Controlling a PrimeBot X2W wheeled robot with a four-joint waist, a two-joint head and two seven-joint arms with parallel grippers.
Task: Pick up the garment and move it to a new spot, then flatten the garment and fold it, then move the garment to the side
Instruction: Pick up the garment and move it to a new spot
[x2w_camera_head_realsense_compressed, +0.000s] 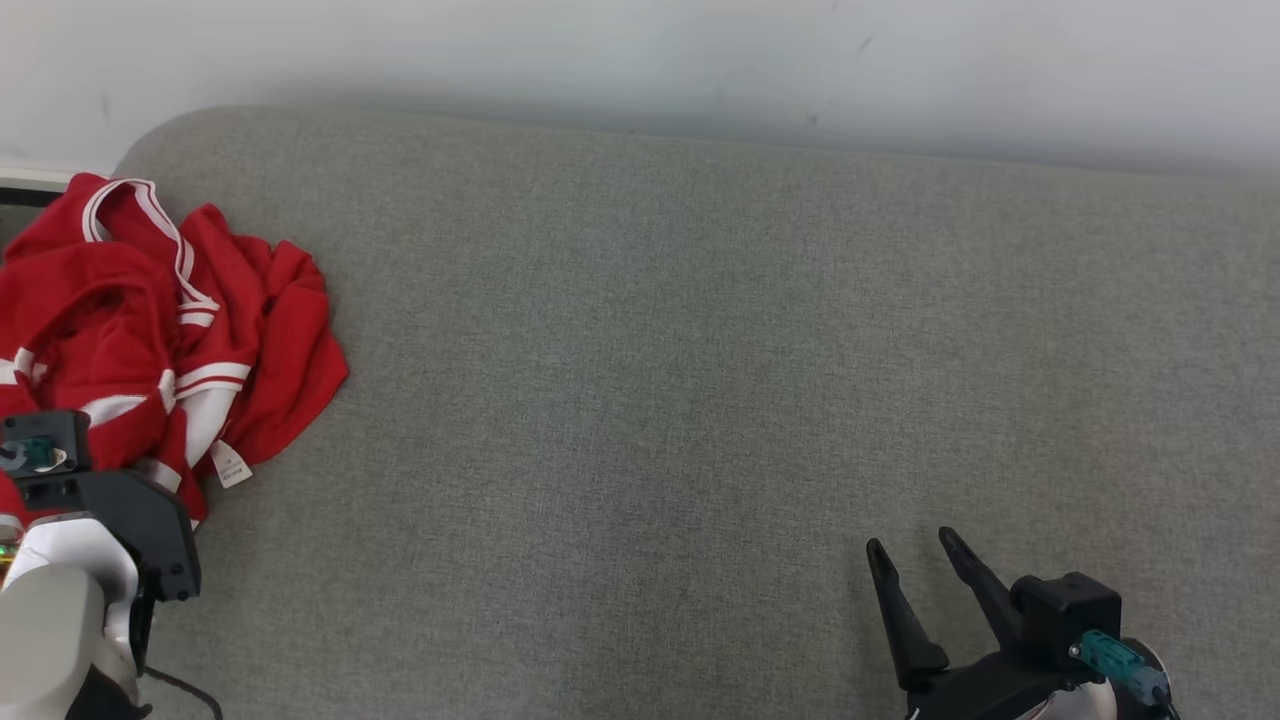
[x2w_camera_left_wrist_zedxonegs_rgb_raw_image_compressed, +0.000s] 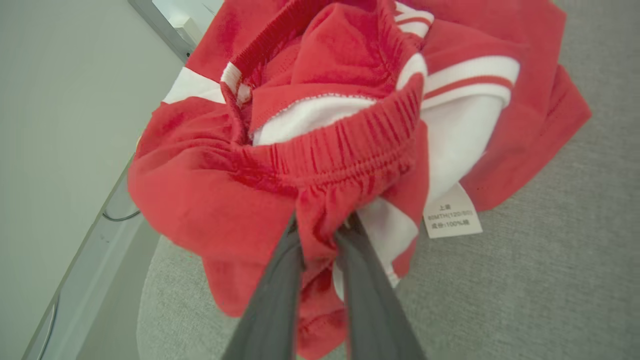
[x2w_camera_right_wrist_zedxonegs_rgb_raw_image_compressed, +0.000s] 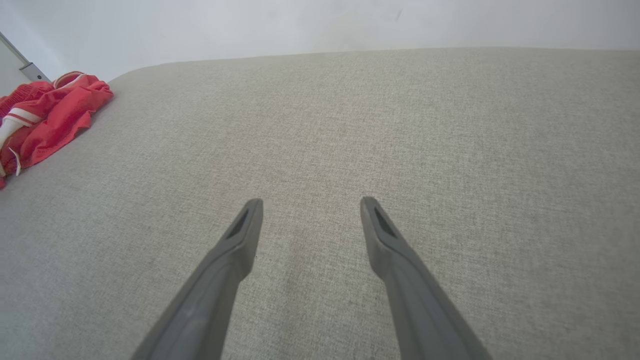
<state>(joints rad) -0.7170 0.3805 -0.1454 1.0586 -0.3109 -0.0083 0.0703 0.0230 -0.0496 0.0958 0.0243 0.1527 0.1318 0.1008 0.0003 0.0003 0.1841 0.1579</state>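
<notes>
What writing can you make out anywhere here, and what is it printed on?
"成分:100%棉": bottom line of the white care tag on the red garment, left wrist view.
"(120/60)": middle line of that tag, as far as it reads; the characters before it are blurred.
Top line of that tag: "上", then a blurred character.
In the head view the tag is too small to read.
</notes>
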